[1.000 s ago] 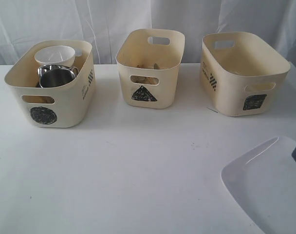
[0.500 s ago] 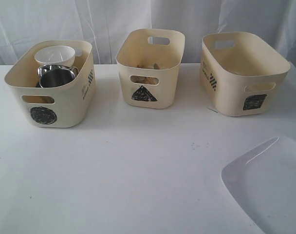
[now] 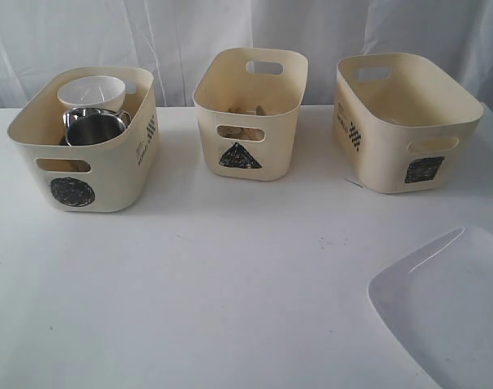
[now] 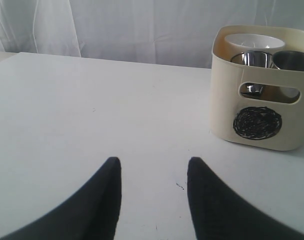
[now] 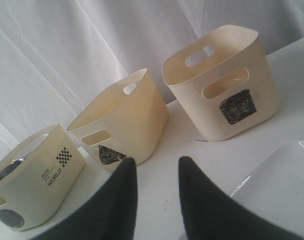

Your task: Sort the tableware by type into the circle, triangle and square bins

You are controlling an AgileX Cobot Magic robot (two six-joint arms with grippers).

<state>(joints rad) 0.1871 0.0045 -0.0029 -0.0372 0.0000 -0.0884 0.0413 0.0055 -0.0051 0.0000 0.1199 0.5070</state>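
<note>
right gripper has dropped out of the exterior view's right edge; bins and plate unmoved.
left to right: left gripper hangs high over bare table, jaws well apart, nothing between them, parked clear of the work. circle bin holds the white bowl and a steel mug, round stuff grouped. triangle bin shows wooden chopsticks inside; other cutlery i can't make out. square bin looks empty as far as visible. plate lies flat front right, well apart from that bin. right jaws part-open, empty, near the plate's rim, likely lining up the last pick.
</note>
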